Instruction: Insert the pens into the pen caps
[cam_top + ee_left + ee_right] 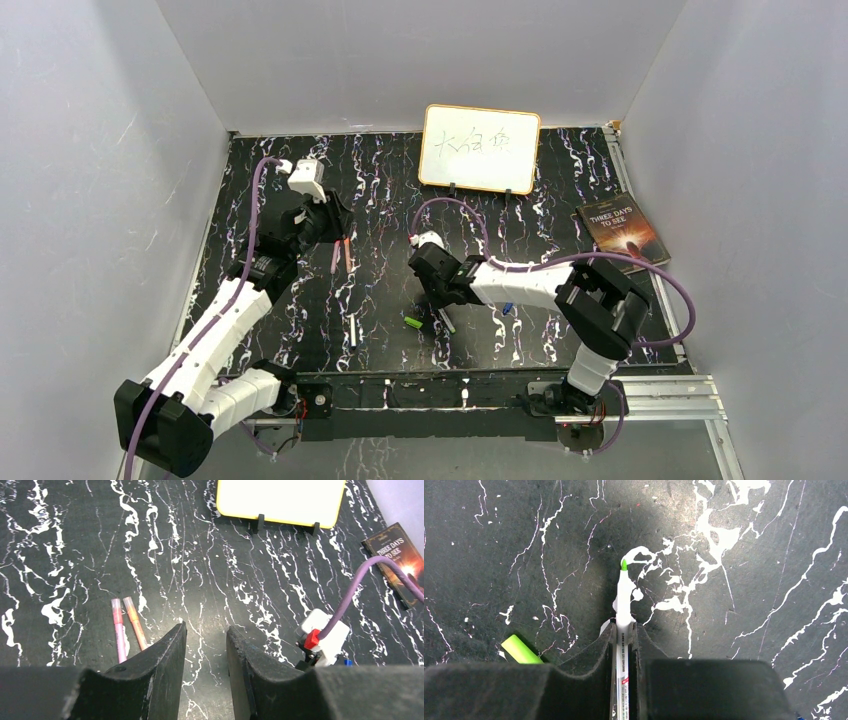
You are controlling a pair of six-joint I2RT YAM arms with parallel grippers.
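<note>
The right gripper [624,628] pinches a white pen [624,592], green tip jutting ahead, with the green cap [520,650] just beside the fingers, and so narrow a hold may let the pen swivel when pressed into the cap, whose near end a finger hides; the left gripper [206,632] hangs part-open, empty.

Jaws: apart, nothing between them
Pens: pink pen [119,632] and orange pen [135,622] side by side, flat on counter [60,540], towards its left edge
Whiteboard [280,500]: upright at far edge
Book [400,560]: near right edge
</note>
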